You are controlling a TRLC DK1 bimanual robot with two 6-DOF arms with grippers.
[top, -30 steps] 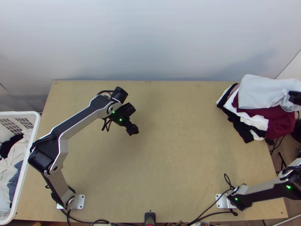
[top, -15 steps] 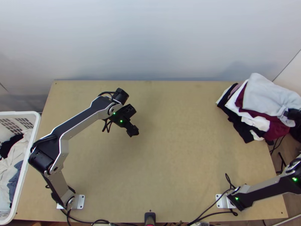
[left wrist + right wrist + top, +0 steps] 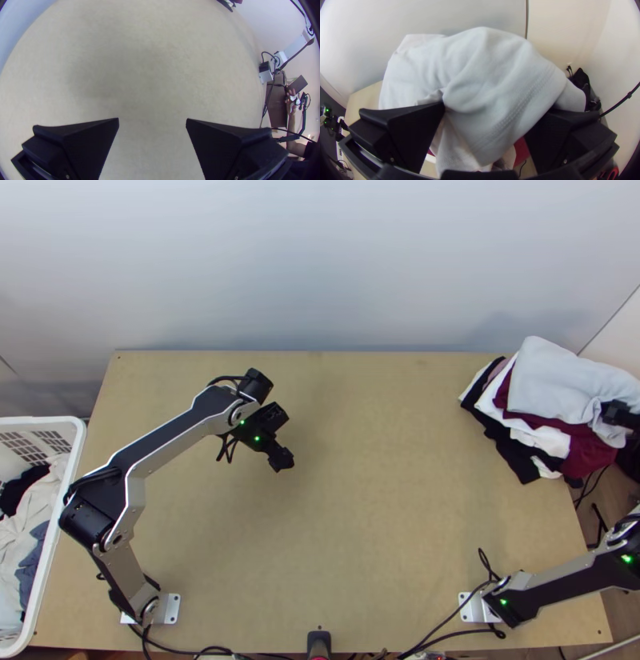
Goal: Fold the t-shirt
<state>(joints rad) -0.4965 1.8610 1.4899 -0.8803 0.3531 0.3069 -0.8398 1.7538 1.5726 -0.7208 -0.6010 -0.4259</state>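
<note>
At the right end of the table, my right gripper (image 3: 618, 413) is at the near right part of a pale grey-blue t-shirt (image 3: 560, 380), which lies folded and loosely crumpled on top of a clothes pile. In the right wrist view, the right gripper (image 3: 496, 110) stands open, with the bunched pale cloth (image 3: 483, 76) and its stitched hem between and beyond its wide-set fingers. My left gripper (image 3: 280, 458) hangs over the left-centre of the table; the left wrist view has the left gripper (image 3: 152, 119) open, with bare wood between its fingers.
Maroon (image 3: 588, 454), white and black garments lie stacked under the pale shirt, by the table's right edge. A white basket (image 3: 56, 532) of clothes stands at the left. Bare wooden tabletop (image 3: 376, 500) spreads between the arms. A person's hand (image 3: 291, 100) is beyond the table.
My right gripper has moved toward the table's near side, then slightly back. The pale shirt's near right part has shifted with it, and its far edge has moved a little right. The left arm has barely moved.
</note>
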